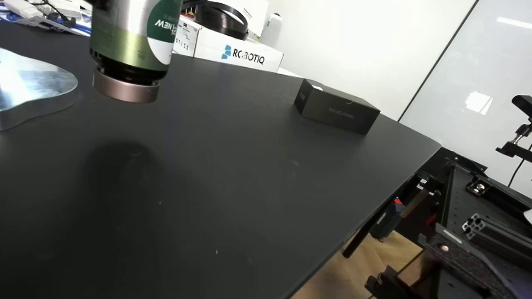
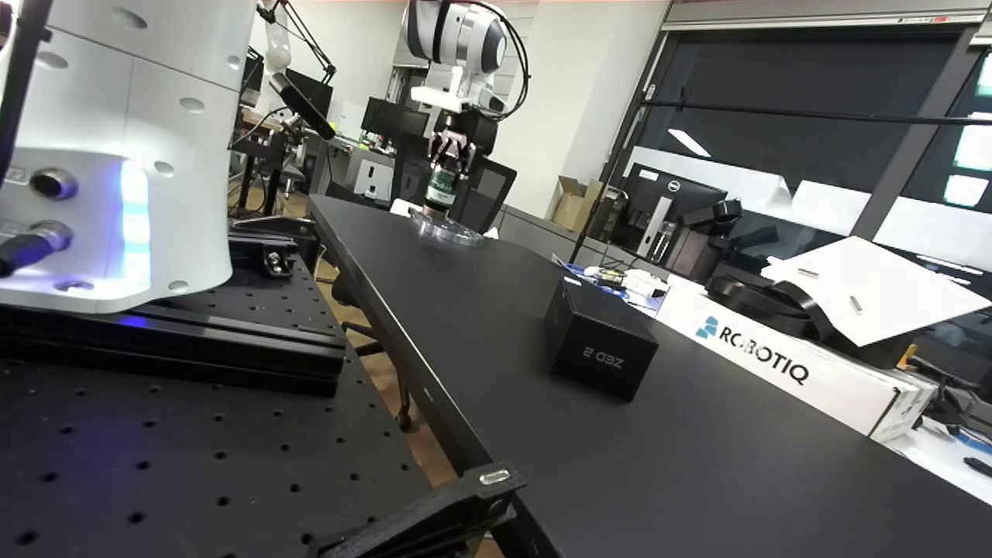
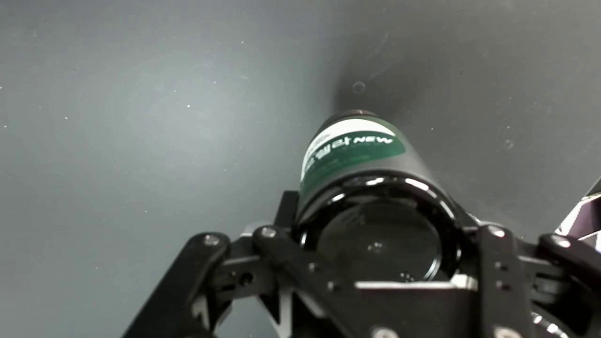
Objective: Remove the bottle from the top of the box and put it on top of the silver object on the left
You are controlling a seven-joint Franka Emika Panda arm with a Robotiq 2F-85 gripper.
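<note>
My gripper (image 2: 451, 155) is shut on the bottle (image 1: 131, 45), with a finger on each side of it in the wrist view (image 3: 378, 216). The bottle is upside down, its brownish cap lowest, its label text inverted. It hangs above the table; its shadow lies on the dark top below. The silver object (image 1: 33, 83) is a flat shiny plate left of the bottle in an exterior view. In the other picture the bottle (image 2: 441, 187) overlaps the far edge of the silver object (image 2: 446, 229). The black box (image 1: 336, 108) stands apart on the table, with nothing on top (image 2: 597, 337).
The dark table (image 1: 232, 187) lies under the bottle. Long white boxes with blue print (image 2: 759, 349) stand along its far side, with black items on top. Cables and papers (image 1: 50, 18) lie behind the silver object. A shiny purplish edge (image 3: 587, 218) shows at the wrist view's right border.
</note>
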